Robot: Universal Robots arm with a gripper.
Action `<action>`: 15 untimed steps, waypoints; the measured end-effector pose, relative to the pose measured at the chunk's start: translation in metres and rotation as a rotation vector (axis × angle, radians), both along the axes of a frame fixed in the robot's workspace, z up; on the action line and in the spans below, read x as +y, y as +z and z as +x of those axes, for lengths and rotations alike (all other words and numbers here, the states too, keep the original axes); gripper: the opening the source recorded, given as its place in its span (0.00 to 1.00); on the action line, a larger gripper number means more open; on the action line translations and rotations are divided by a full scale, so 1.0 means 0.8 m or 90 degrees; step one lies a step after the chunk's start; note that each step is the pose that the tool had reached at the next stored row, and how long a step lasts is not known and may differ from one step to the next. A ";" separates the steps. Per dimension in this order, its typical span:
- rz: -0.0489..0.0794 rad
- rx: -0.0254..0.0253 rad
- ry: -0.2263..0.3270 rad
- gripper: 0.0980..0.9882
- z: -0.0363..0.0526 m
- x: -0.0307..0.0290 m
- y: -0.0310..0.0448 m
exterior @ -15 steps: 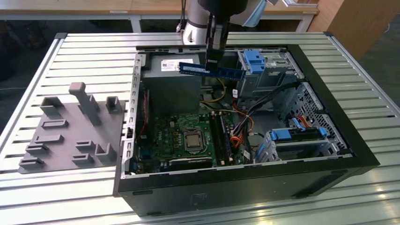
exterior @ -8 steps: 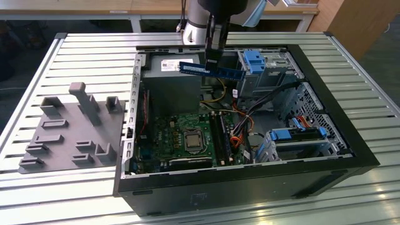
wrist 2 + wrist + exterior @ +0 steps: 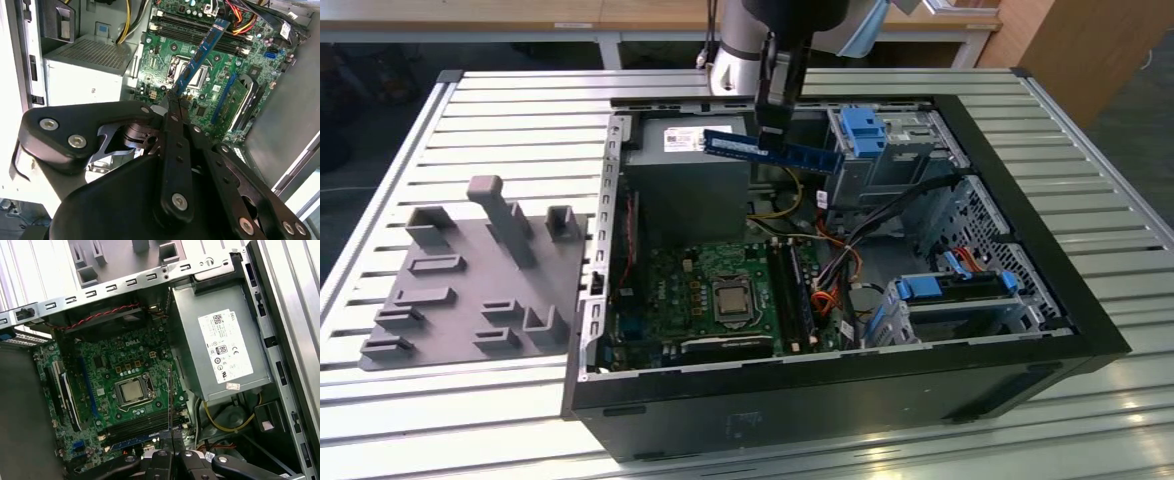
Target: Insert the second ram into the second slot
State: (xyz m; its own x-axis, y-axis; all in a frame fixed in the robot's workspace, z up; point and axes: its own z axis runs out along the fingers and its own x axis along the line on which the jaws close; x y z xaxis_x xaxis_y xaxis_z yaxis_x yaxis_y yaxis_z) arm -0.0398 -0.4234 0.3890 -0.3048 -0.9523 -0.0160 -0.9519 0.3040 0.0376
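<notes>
My gripper (image 3: 771,128) hangs over the open computer case (image 3: 640,420), shut on the second ram (image 3: 769,151), a long blue stick held level above the power supply's edge. In the second wrist view the second ram (image 3: 202,52) juts out from the gripper (image 3: 173,100) over the green motherboard (image 3: 160,62). The first wrist view shows the second ram (image 3: 170,400) edge-on as a thin line rising from the gripper (image 3: 171,439). The row of memory slots (image 3: 787,290) lies well below it on the motherboard; which one is the second slot I cannot tell.
A grey power supply (image 3: 687,185) sits in the case's far corner, with blue drive cages (image 3: 867,130) and loose cables (image 3: 834,270) on the exterior view's right. A grey fixture tray (image 3: 467,280) lies on the slatted table (image 3: 400,400) beside the case.
</notes>
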 end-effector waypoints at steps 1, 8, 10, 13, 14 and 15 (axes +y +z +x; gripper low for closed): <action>0.000 0.0000 -0.014 0.02 0.000 0.0000 0.0000; 0.000 0.0000 -0.078 0.02 0.000 0.0000 0.0000; 0.000 0.0000 -0.091 0.02 0.000 0.0000 0.0000; 0.000 0.0000 -0.117 0.02 0.000 0.0000 -0.0001; 0.000 0.0000 -0.127 0.02 0.000 0.0000 -0.0001; -0.001 0.0000 -0.137 0.02 0.000 0.0000 -0.0001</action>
